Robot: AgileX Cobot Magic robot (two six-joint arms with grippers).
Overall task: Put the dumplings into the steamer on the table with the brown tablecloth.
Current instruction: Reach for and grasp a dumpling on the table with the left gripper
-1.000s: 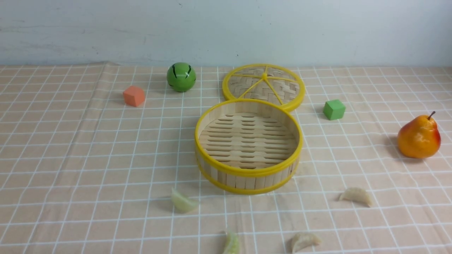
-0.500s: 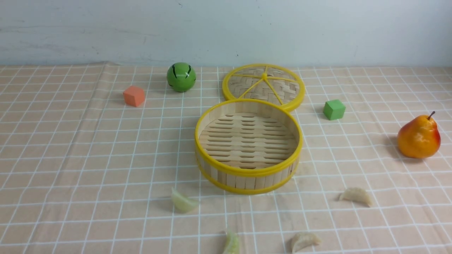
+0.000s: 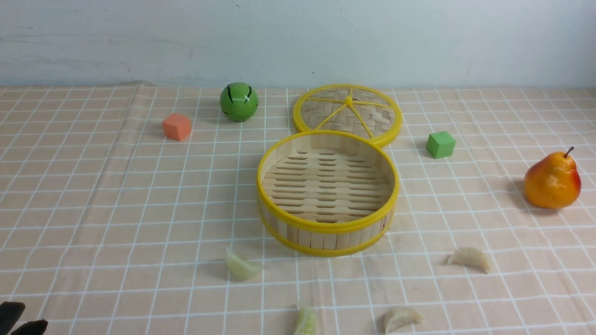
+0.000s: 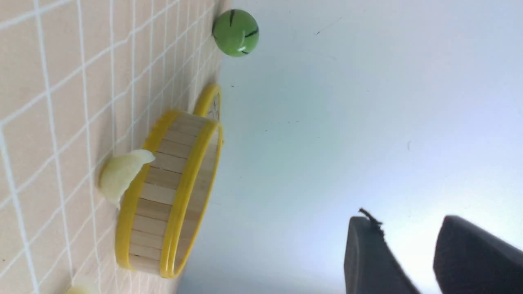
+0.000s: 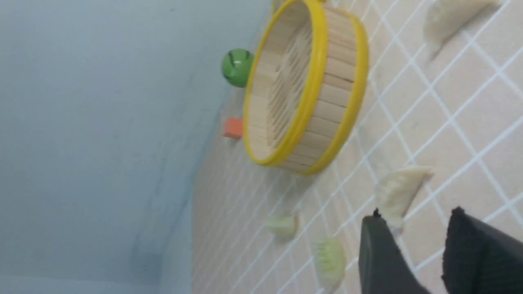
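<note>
At lower left, left pincer (image 3: pixel 21 318) newly in view, agape and empty; right pincer (image 5: pixel 416 216) likewise agape

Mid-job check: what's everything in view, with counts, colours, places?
steamer: one, bamboo with yellow rims, centre, empty
lid: one, woven, yellow-rimmed, behind steamer
green dumplings: two, pale, near side of steamer
beige dumplings: two, beige, front right
ball: one, green, left of lid
orange cube: one, orange, back left
green cube: one, green, right of lid
pear: one, orange-yellow, far right
tablecloth: one, peach-brown, white grid
left end effector: one, black, open, near-left corner
right end effector: one, black, open, wrist view only
</note>
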